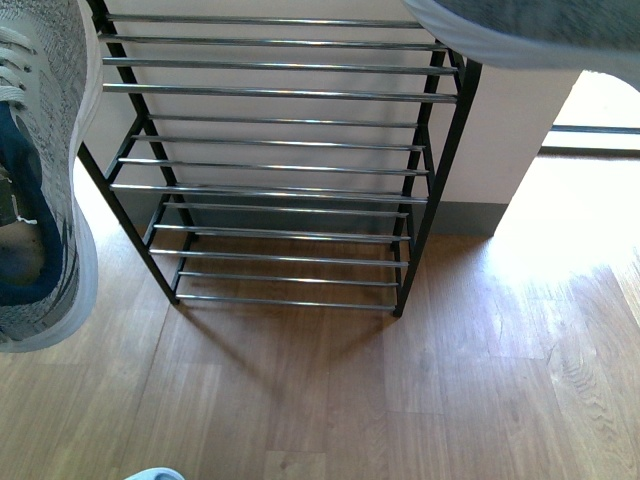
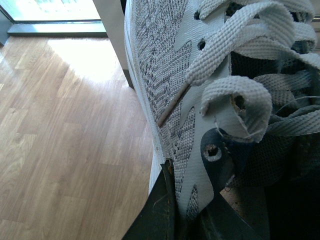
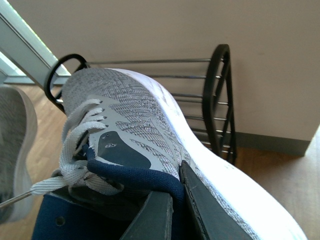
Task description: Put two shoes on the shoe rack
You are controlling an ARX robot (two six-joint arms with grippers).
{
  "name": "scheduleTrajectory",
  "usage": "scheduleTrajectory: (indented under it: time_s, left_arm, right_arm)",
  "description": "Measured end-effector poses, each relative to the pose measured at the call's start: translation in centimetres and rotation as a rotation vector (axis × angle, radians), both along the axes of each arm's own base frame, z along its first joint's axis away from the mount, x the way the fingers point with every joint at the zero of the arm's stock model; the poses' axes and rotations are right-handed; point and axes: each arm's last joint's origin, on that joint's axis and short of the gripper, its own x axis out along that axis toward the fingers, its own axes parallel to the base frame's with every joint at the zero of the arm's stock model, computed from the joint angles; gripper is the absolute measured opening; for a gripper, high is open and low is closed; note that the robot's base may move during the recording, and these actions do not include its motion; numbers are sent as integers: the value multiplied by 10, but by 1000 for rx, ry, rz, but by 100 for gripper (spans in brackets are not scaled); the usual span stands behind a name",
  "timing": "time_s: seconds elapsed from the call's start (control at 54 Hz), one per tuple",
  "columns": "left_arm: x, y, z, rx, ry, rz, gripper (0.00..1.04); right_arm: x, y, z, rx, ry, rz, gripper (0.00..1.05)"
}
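Front view: wood-plank floor [image 1: 420,400], beige wall [image 1: 510,130] with grey skirting, hard sun patch at far right. Shoe rack [image 1: 280,165] stands against the wall, centre, all bars bare. Left-arm sneaker [image 1: 40,170] hangs at the left edge, off the floor, navy lining showing; right-arm sneaker [image 1: 530,30] crosses the top right corner above the rack's right post (neither touches the bars, arms out of view). Pale blue sliver [image 1: 155,474] at bottom edge, too cropped to name. Left wrist view: left gripper [image 2: 187,205] has black fingers [image 2: 160,215] clamped on the sneaker's side wall by the laces, one outside, one inside; floor and sunlit doorway beyond. Right wrist view: right gripper [image 3: 177,200] pinches the navy collar between its fingers [image 3: 155,215], toe pointing at the rack's top bars; the other sneaker sits at the frame edge.
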Motion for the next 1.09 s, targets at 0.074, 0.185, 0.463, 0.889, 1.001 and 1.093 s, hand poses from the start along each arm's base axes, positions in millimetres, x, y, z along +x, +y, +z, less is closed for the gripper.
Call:
scheduleTrajectory:
  time_s: [0.074,0.185,0.463,0.889,1.001,1.093]
  left_arm:
    - [0,0,0,0,0,0,2]
    - [0,0,0,0,0,0,2]
    - [0,0,0,0,0,0,2]
    - [0,0,0,0,0,0,2]
    - [0,0,0,0,0,0,2]
    - [0,0,0,0,0,0,2]
  right_arm:
    - [18,41,18,58,53,3,1]
    - [47,95,29,126,160,-25,1]
    - [126,141,21,194,319,-470,1]
    - [197,166,-3,159,375,-703,1]
    - [211,168,-6,172,375,-728,1]
    - [221,170,-9,180,384,-741,1]
